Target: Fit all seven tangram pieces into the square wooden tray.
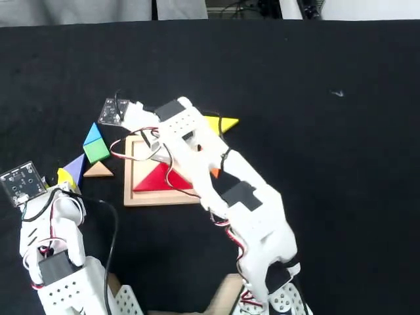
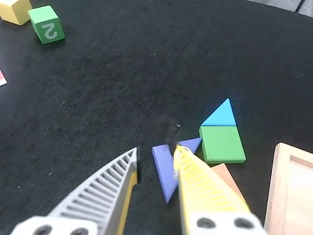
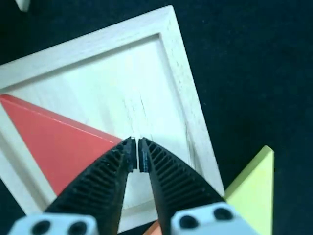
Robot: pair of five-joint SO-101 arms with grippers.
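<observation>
Black table (image 1: 328,164): right gripper (image 3: 137,143) together over tray (image 3: 185,88), left gripper (image 2: 155,151) apart over purple triangle (image 2: 164,169).

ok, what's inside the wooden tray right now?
One red triangle lies in the wooden tray, with bare wood beside it. The right arm covers part of the tray in the high view, so what lies under it is hidden.

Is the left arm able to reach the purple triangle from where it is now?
Probably yes. The left tool is open just over the purple triangle, with nothing between them; the green square, the blue triangle and an orange piece lie close beside.
</observation>
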